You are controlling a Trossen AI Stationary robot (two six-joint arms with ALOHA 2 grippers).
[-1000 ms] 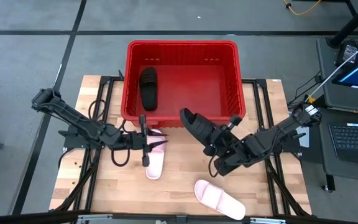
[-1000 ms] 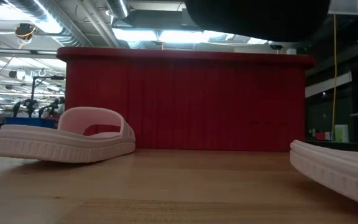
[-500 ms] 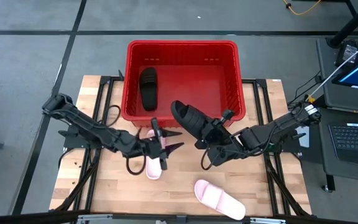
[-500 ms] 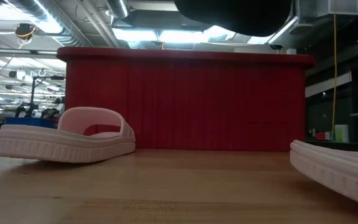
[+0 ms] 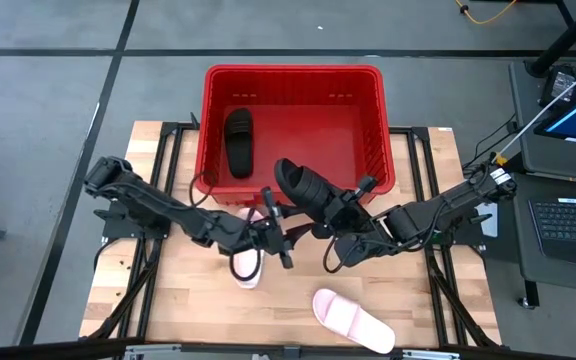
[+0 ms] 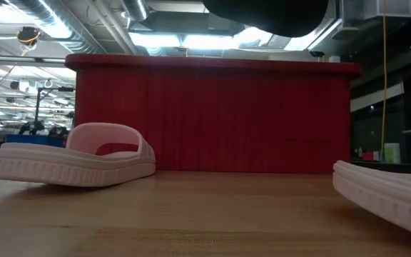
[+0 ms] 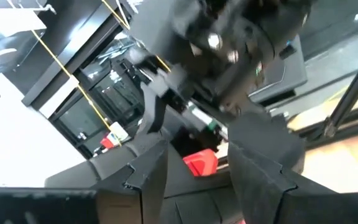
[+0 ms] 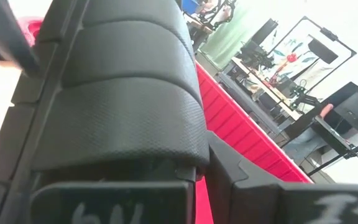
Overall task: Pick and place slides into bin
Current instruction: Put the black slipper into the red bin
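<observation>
The red bin [image 5: 293, 72] stands at the table's far edge with one black slide [image 5: 238, 142] lying flat on its floor. My right gripper [image 5: 336, 208] is shut on a second black slide [image 5: 303, 185], held above the table just in front of the bin's near wall. My left gripper [image 5: 278, 230] stands open close beside that slide, on its left, with nothing between its fingers [image 7: 148, 180]. One pink slide [image 5: 248, 265] lies sole-down under my left arm, and another pink slide [image 5: 353, 318] lies near the front edge. My right gripper holds the black slide by the end nearest the arm [image 5: 328, 203], coming level from the table's right. The slide fills the right wrist view and hides the fingers' exact place. It hangs clear of the table, reaching from the fingers toward the bin's near wall.
The bin's floor [image 5: 318, 135] is bare to the right of the black slide. In the low view the bin's wall [image 6: 212, 118] stands behind the two pink slides [image 6: 70, 160] [image 6: 387, 193]. Bare wood lies between them.
My left gripper has moved toward the table's right, from over the pink slide to close beside the held black slide, rolling somewhat. My right gripper has carried the black slide a little left and toward the bin, turning it. The pink slides have stayed put.
</observation>
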